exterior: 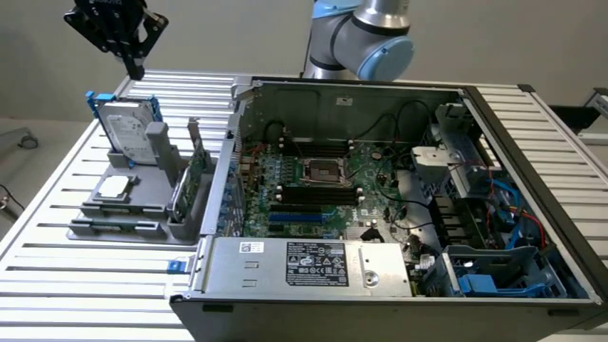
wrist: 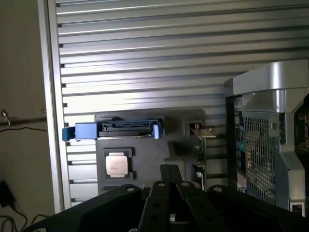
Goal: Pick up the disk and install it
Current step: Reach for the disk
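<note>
Your gripper (exterior: 135,69) hangs with its fingers clenched together on nothing. Below it, slightly ahead of the fingertips and well apart from them, the disk (exterior: 128,132) stands on edge in the grey holder (exterior: 105,229), blue bracket around it, untouched. The processor chip (exterior: 114,187) lies flat in the same holder, on your tool's side of the disk; the open computer case (exterior: 361,103) sits off to one side.

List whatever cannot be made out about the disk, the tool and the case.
Disk label: print too small to read in the exterior view; a grey holder post covers its lower corner.
Disk face: the wrist view sees it edge-on, so the label is hidden.
Tool: upper part cut off by the exterior view's top edge.
Blue drive cage: inside hidden by its own walls.
</note>
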You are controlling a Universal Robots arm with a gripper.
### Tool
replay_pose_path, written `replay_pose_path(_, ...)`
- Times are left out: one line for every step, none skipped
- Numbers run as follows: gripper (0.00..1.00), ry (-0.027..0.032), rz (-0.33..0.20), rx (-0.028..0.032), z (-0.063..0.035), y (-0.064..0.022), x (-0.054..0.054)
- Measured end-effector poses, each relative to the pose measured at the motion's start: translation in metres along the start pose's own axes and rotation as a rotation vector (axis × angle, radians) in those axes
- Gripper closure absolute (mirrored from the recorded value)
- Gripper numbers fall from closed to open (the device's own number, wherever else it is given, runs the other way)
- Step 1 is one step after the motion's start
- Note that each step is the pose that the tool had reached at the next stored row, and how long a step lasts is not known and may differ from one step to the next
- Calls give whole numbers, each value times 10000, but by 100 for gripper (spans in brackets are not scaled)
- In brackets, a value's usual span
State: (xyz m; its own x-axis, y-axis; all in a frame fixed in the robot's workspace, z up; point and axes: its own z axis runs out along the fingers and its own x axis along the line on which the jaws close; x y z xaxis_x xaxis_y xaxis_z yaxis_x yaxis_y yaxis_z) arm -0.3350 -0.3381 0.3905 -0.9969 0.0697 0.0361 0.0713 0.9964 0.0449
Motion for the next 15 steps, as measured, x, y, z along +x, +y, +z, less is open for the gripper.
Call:
replay_pose_path(89, -11, -1, 0, 14, 14, 47)
replay_pose_path(89, -27, -7, -2, 28, 27, 86)
replay_pose_path(89, -45, -17, -2, 41, 40, 117)
replay_pose_path(89, -68, -29, -4, 55, 52, 146)
replay_pose_path(89, -92, -46, -6, 70, 65, 173)
replay_pose_path(89, -114, -61, -8, 83, 78, 199)
replay_pose_path(89, -132, -76, -8, 95, 92, 223)
replay_pose_path(89, -146, -90, -8, 106, 106, 248)
replay_pose_path(89, -160, -103, -9, 116, 120, 271)
replay_pose_path(89, -170, -117, -9, 126, 136, 297)
replay_pose_path(89, -176, -127, -8, 135, 152, 320)
replay_pose_path(89, -180, -138, -8, 143, 167, 341)
replay_pose_path(89, -184, -149, -8, 151, 183, 363)
replay_pose_path(89, -186, -159, -9, 159, 199, 383)
replay_pose_path(89, -187, -169, -8, 166, 215, 404)
